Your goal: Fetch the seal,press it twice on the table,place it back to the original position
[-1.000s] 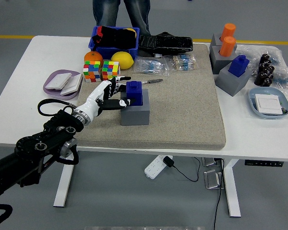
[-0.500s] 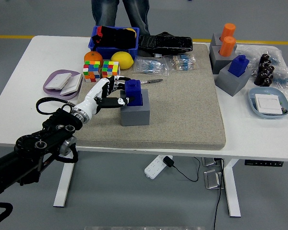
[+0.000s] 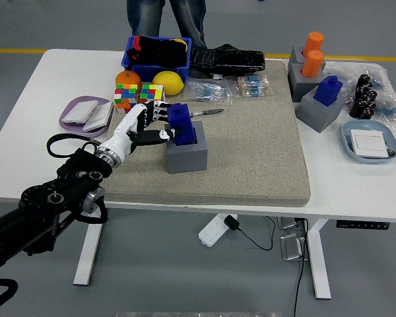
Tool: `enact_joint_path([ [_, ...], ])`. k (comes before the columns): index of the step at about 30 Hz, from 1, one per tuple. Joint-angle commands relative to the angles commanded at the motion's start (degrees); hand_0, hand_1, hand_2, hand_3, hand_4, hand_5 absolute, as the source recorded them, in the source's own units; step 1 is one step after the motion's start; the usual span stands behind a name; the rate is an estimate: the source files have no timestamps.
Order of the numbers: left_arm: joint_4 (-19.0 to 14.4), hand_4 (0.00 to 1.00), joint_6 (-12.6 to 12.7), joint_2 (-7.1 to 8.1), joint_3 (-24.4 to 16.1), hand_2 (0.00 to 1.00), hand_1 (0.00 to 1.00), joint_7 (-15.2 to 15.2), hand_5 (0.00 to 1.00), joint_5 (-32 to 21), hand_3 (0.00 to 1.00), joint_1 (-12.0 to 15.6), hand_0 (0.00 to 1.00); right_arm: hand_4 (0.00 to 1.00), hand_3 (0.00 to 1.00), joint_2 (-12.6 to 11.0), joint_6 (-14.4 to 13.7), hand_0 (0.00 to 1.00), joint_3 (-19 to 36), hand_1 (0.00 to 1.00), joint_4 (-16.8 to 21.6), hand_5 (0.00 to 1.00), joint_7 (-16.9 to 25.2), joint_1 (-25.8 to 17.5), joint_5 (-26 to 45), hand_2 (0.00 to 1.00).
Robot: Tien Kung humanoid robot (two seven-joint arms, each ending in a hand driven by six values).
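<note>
On the beige felt mat [image 3: 251,139], the small blue block-shaped seal [image 3: 182,123] sits in the top of its grey square holder [image 3: 187,155]. From the holder's left, the robot's white-fingered left hand [image 3: 144,127] has its fingers curled around the seal, thumb at its near side.

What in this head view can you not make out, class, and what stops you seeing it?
- Blue seal, head view: its left side is covered by the left hand, so the grip is unclear.
- Person: cut off by the top edge.
- Blue bin: dark contents too small to identify.
- Right hand: outside the frame.
</note>
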Motion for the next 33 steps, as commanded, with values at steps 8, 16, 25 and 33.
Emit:
enact_joint_path([
  [8, -0.49, 0.755, 0.41, 0.27, -1.01, 0.509, 0.572, -0.68, 0.002, 0.33, 0.593, 0.25, 0.841, 0.816, 0.679, 0.06, 0.00, 0.773, -0.32, 0.666, 0.00, 0.581, -0.02, -0.20, 0.06, 0.671],
  [16, -2.00, 0.754, 0.36, 1.34, -2.47, 0.508, 0.572, -0.85, 0.002, 1.70, 0.592, -0.15, 0.841, 0.816, 0.679, 0.04, 0.03, 0.776, -0.35, 0.667, -0.01, 0.582, -0.03, -0.34, 0.12, 0.672],
  [25, -2.40, 0.744, 0.42, 4.19, -3.16, 0.508, 0.571, -1.42, 0.002, 3.22, 0.592, -1.22, 0.839, 0.816, 0.679, 0.04, 0.04, 0.776, 0.10, 0.666, -0.04, 0.582, -0.03, -0.42, 0.00, 0.671],
  [33, 1.07, 0.744, 1.04, 6.71, -3.54, 0.506, 0.569, -2.27, 0.002, 4.23, 0.591, -0.60, 0.840, 0.816, 0.678, 0.29, 0.06, 0.778, 0.54, 0.665, -0.06, 0.582, -0.06, -0.60, -0.08, 0.671],
])
